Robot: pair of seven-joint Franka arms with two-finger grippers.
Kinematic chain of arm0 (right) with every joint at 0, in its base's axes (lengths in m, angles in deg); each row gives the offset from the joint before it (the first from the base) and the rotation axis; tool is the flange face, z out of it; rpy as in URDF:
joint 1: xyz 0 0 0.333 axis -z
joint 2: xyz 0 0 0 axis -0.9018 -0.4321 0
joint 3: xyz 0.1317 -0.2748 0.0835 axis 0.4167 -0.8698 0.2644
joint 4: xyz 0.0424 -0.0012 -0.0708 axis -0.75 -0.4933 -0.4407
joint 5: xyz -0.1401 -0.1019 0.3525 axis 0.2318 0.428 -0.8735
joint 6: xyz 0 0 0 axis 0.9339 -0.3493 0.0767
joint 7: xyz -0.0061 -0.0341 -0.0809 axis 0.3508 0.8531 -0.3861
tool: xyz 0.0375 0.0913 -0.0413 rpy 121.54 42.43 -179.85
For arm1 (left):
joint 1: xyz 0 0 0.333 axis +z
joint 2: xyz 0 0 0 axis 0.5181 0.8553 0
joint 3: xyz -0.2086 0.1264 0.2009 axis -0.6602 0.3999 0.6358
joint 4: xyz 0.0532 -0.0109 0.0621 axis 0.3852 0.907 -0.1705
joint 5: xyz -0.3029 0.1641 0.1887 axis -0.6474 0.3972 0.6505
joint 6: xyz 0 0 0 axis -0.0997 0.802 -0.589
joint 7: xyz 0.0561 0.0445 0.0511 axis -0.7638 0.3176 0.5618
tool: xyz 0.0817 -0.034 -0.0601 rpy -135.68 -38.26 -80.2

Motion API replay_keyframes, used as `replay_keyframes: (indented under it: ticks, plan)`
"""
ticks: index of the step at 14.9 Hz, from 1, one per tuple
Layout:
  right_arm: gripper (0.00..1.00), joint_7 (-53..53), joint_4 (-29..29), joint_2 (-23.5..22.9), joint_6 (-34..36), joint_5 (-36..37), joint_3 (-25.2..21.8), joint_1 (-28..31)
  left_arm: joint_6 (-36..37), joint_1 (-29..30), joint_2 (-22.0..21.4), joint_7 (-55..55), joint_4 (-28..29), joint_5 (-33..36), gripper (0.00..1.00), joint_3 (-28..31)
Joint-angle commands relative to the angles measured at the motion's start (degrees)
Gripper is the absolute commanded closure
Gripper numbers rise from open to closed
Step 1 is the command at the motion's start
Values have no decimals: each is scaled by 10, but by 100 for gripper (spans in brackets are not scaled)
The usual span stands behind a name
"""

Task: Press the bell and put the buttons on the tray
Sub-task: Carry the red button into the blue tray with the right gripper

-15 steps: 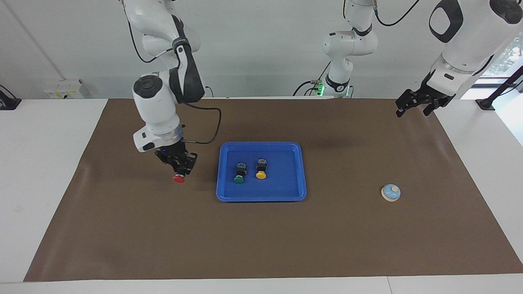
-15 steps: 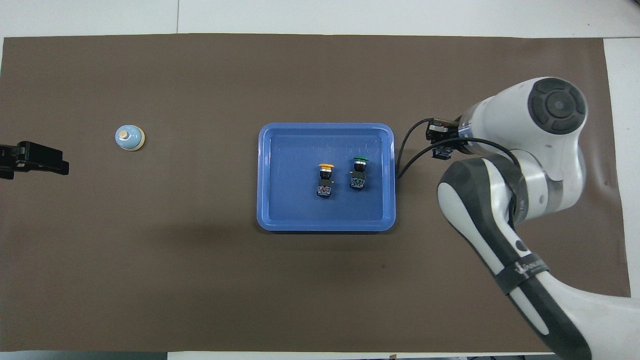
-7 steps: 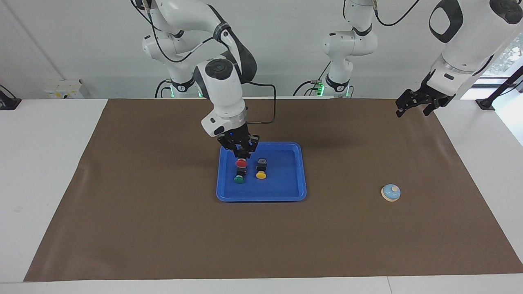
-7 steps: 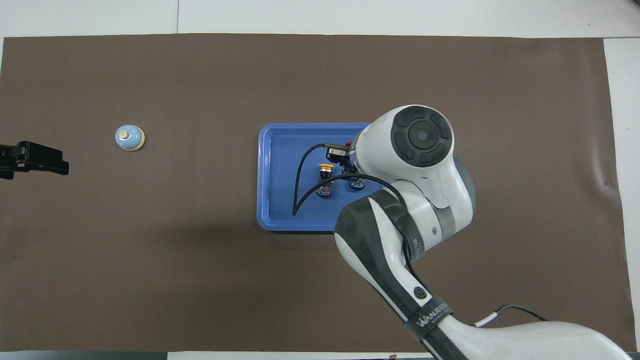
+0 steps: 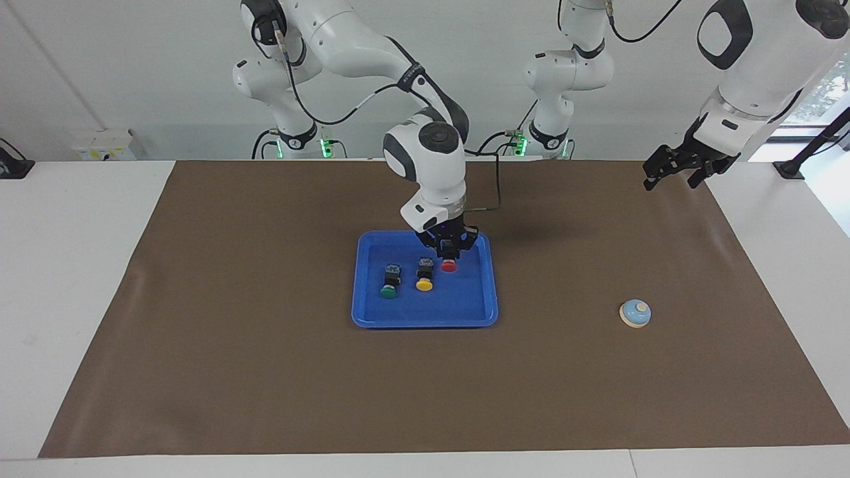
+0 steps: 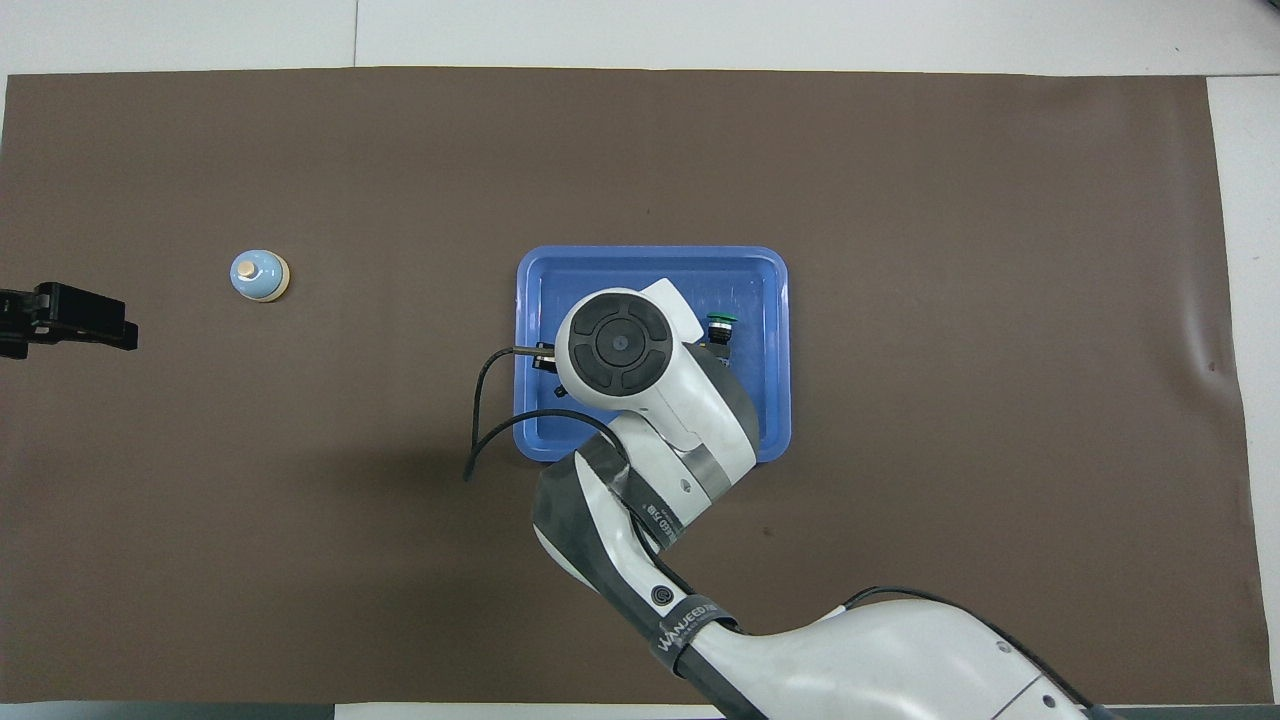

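Buttons first: your green button (image 5: 389, 291) and yellow button (image 5: 424, 284) lie on their sides in the blue tray (image 5: 425, 318), caps pointing away from the robots, with the green one toward the right arm's end and the yellow one just beside it. You have the red button (image 5: 449, 265) clamped in the right gripper (image 5: 449, 251), whose fingers are closed on its dark body with the red cap hanging below; it is held over the part of the tray toward the left arm's end, beside the yellow button, and you cannot tell from either view whether the cap is touching the tray floor. From overhead, your right arm's wrist covers most of the tray's middle, so only the green button (image 6: 720, 321) shows there. The tray sits in the middle of the brown mat (image 5: 265, 372). Your bell (image 5: 635, 313) stands upright on the mat, well apart from the tray, toward the left arm's end. Your left arm waits, its left gripper (image 5: 677, 169) raised over the middle of the mat's side edge with the fingers spread wide and holding nothing.
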Motion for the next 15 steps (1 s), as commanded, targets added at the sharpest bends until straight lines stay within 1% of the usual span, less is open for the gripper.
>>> replay_keyframes:
  ticks: [1,6,7,8,9,10,12,13,14,15]
  plan:
    - [100,10,1,-14,-30,15,-3,-3,7,0,-3,1,-3,-1,0,1]
    - [100,13,-41,-10,-83,15,-2,-8,7,0,-3,1,-3,-1,0,1]
    - [89,24,-43,-10,-86,15,-2,-8,7,0,-3,1,-3,-1,0,1]
    - [53,35,-43,-10,-87,15,-2,-8,7,0,-3,1,-3,-1,0,1]
    - [23,37,-43,-10,-89,15,-2,-10,7,0,-3,1,-3,-1,0,1]
    - [7,39,-43,-10,-90,15,-2,-14,6,0,-3,1,-3,-1,0,1]
    - [6,46,-43,-10,-90,15,-2,-14,7,0,-3,1,-3,-1,0,1]
    - [4,46,-43,-9,-90,15,-2,-14,7,0,-3,2,-3,-1,0,1]
    - [0,46,-43,-9,-88,15,-2,-14,7,0,-3,1,-3,-1,0,1]
    - [0,46,-42,-9,-84,15,-2,-14,7,0,-3,1,-3,-1,0,1]
